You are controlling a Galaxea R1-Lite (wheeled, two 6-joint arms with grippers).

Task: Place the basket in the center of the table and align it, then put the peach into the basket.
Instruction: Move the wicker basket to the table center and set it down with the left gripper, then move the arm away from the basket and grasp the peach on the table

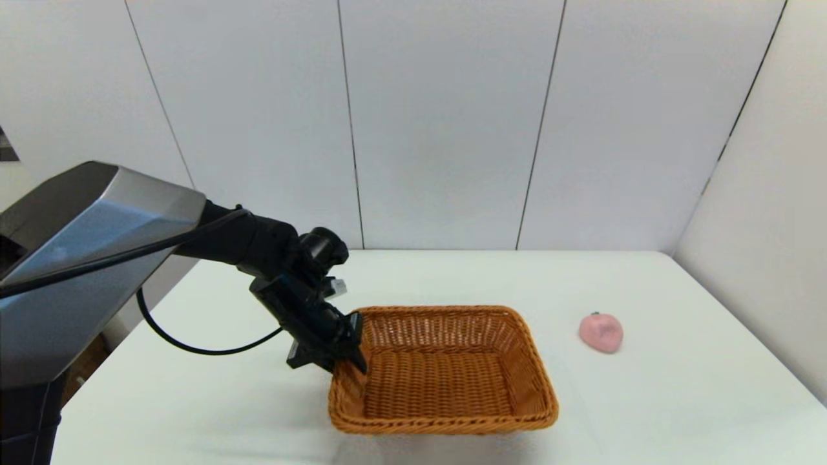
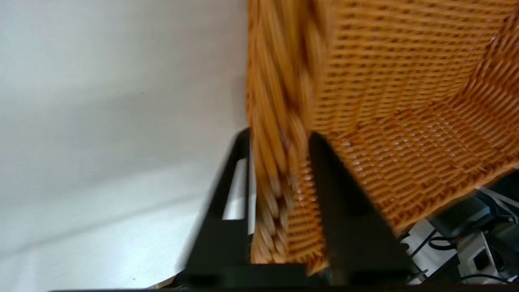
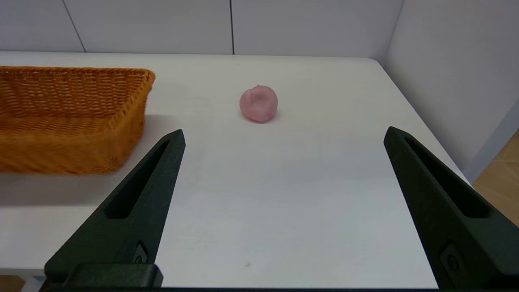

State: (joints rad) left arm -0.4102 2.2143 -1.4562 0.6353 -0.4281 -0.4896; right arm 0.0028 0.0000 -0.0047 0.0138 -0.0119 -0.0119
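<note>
Left end effector (image 1: 349, 352) clamps the basket (image 1: 446, 371) rim, mid-alignment on tabletop (image 1: 646, 400); next release, then spread right end effector (image 3: 284, 138) fetches peach (image 1: 601, 332).

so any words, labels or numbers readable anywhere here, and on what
None can be read.
basket: plain wicker, no label.
peach: no print.
table: bare white, no marks.
left gripper, shut on the basket's rim: plain black fingers, no text.
right gripper, open above the table: a small embossed mark near each finger's base, too small to read.
</note>
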